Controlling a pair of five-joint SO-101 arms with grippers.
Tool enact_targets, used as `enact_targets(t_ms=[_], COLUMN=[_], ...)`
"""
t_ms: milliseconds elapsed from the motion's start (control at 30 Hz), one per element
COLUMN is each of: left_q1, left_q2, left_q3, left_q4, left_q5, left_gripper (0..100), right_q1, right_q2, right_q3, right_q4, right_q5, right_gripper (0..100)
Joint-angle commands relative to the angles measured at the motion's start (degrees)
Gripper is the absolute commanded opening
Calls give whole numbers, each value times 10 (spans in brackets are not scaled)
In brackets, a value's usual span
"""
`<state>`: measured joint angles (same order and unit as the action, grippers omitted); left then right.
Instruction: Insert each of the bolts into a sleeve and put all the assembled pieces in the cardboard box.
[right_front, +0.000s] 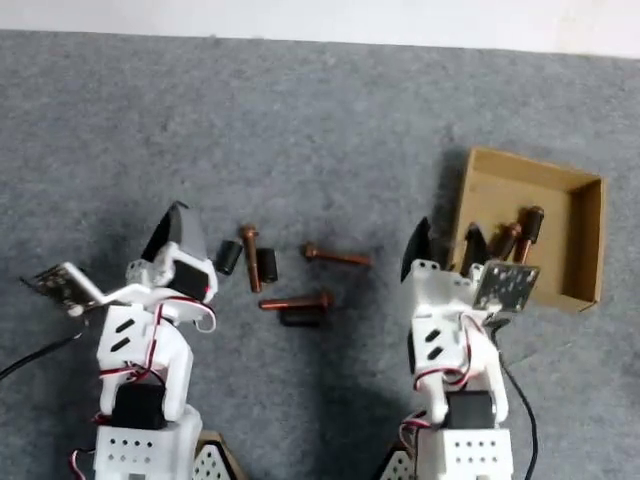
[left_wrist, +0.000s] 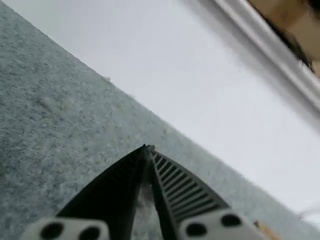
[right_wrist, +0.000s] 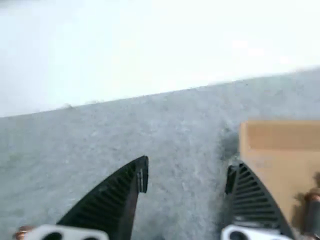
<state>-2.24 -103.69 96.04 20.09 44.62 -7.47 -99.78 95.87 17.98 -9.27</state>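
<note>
Left arm, high view: closest to the lens, beside its twin; the left hand (right_front: 176, 222) sits above the grey tabletop (right_front: 100, 130), fingers together on nothing, just beside the loose parts.
Right arm, high view: the right hand (right_front: 445, 245) is empty with its fingers apart, at the near wall of the cardboard box (right_front: 585, 240).
Loose parts: three bolts (right_front: 250, 258) and three sleeves (right_front: 267, 264) lie between the arms.
Box contents: two assembled pieces (right_front: 520, 235) lie inside.
Left wrist view: the tips meet and point low across the tabletop.
Right wrist view: the fingers are partly open, with the box corner beside one finger.
Step in hand: probably fetching the next bolt and sleeve.
Doing it well: open the left hand before descending, grip a sleeve across its middle, and let the right hand take a bolt by the head end so the shaft lines up with the bore.
</note>
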Motion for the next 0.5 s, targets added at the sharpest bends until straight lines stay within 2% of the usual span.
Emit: enact_targets(t_ms=[0,200,467], left_q1=[35,35,35], left_q2=[-3,-3,-5], left_q3=[11,11,11], left_q4=[18,22,29], left_q5=[-54,-92,-97], left_gripper=[6,6,6], right_q1=[-17,-17,-18], right_q2=[-63,-48,-48], right_q3=[22,31,53], right_q4=[48,55,55], right_q5=[-4,-4,-4], right_gripper=[228,228,228])
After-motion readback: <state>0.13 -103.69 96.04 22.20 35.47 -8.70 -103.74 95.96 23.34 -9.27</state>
